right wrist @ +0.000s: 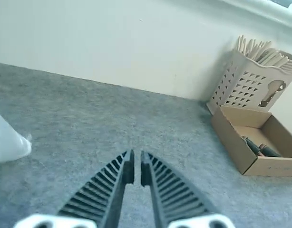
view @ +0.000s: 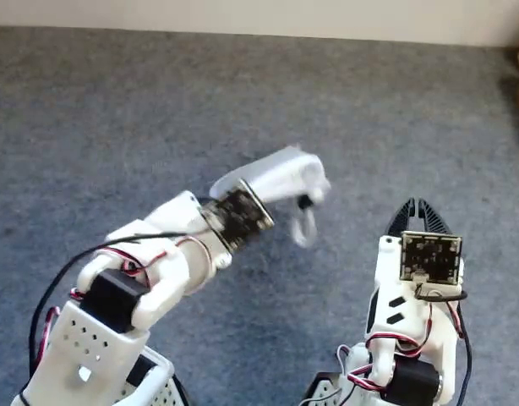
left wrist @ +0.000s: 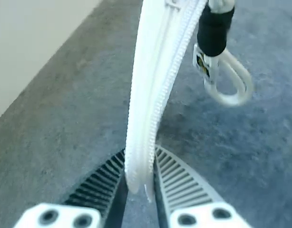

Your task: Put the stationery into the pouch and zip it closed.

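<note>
My left gripper (left wrist: 139, 183) is shut on the edge of a white zip pouch (left wrist: 153, 85) and holds it up off the grey carpet. The pouch's zipper teeth run along the held edge. A black slider with a white loop pull (left wrist: 222, 71) hangs near the far end. In the high view the pouch (view: 281, 179) sticks out past the left gripper, with the loop pull (view: 306, 227) dangling below it. My right gripper (right wrist: 137, 172) is shut on nothing, high over the carpet and to the right of the pouch (right wrist: 8, 140). From above, the right gripper (view: 420, 211) points away from the arm's base.
A grey carpet (view: 116, 118) covers the table. In the right wrist view, a perforated wooden holder (right wrist: 253, 78) with sticks and an open cardboard box (right wrist: 253, 137) holding dark pens stand near the white wall.
</note>
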Controlling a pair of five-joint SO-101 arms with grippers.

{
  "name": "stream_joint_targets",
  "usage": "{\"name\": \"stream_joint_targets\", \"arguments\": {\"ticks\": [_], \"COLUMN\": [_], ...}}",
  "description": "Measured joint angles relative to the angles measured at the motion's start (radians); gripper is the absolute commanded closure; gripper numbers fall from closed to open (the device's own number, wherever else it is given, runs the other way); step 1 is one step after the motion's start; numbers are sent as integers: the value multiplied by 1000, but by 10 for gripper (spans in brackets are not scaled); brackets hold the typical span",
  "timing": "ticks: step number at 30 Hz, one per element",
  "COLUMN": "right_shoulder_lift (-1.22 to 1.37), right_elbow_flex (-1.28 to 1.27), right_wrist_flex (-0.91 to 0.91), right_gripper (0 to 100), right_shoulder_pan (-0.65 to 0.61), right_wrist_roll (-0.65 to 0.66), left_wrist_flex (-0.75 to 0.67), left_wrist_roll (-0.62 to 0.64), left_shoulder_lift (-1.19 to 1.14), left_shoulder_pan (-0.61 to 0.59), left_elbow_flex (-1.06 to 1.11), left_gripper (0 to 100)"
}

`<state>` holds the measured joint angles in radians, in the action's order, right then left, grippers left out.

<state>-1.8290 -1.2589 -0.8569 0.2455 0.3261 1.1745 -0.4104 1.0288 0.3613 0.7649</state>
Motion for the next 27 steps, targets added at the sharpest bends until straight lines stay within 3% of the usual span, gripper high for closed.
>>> {"name": "stream_joint_targets", "arguments": {"ticks": [8, 21, 27], "right_shoulder_lift": [0, 0, 0], "right_elbow_flex": [0, 0, 0], "right_wrist_flex": [0, 0, 0], "right_gripper": [920, 920, 920], "right_shoulder_pan": [0, 0, 0], "right_wrist_roll": [-32, -32, -32], "left_wrist_flex": [115, 226, 167], "left_wrist_roll": [-44, -83, -126], "left_shoulder_lift": [-2, -15, -15], "left_shoulder_pan": [57, 49, -114], "left_elbow_flex": [8, 107, 201], "left_gripper": [792, 786, 786]}}
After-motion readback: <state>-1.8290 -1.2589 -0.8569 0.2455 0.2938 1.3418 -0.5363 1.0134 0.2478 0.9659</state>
